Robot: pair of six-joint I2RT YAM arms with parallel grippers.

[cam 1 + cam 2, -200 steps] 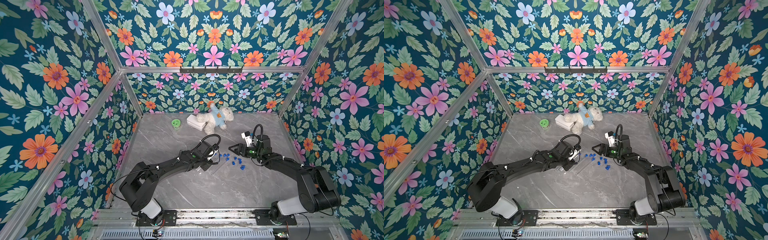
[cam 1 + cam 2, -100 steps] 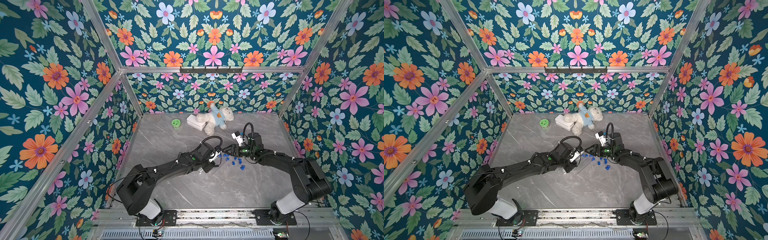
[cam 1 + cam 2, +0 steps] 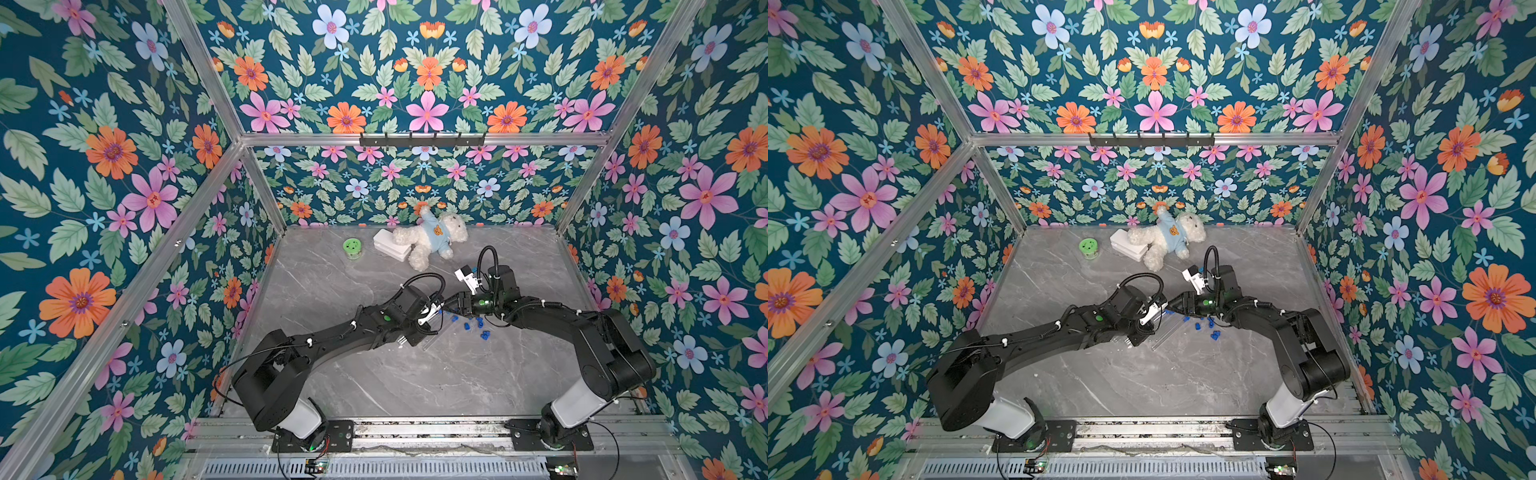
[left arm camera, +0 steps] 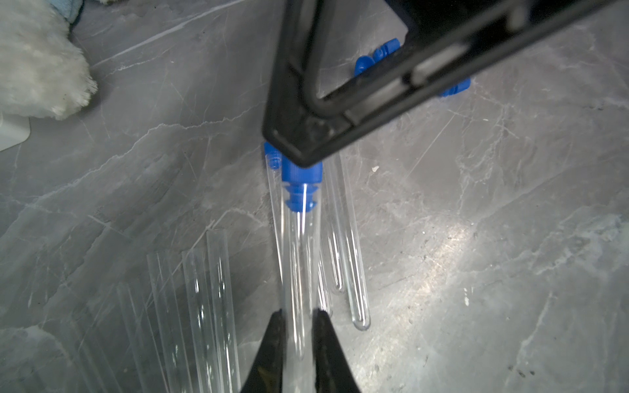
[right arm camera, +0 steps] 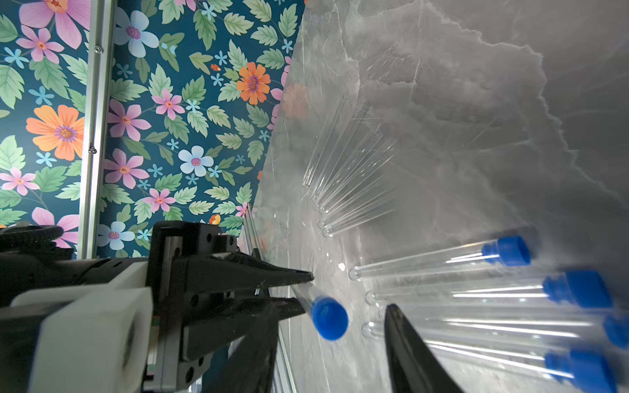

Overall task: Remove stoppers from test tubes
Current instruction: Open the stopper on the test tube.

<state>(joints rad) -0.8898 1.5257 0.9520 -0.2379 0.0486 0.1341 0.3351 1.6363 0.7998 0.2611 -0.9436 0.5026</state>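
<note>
Left claw (image 4: pixel 299 323) clamps the tube (image 4: pixel 299 258), whose long axis points at the right claw (image 5: pixel 333 311). Its parted jaws straddle the stopper (image 5: pixel 328 318) and look not yet closed on it.

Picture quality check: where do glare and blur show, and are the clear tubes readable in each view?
Left wrist view: glare patch on the table; held tube fairly sharp. Right wrist view: nearest stoppered tubes soft, with bright streaks; table washed out. Both top views: evenly lit, loose tubes faint against the marble.
</note>
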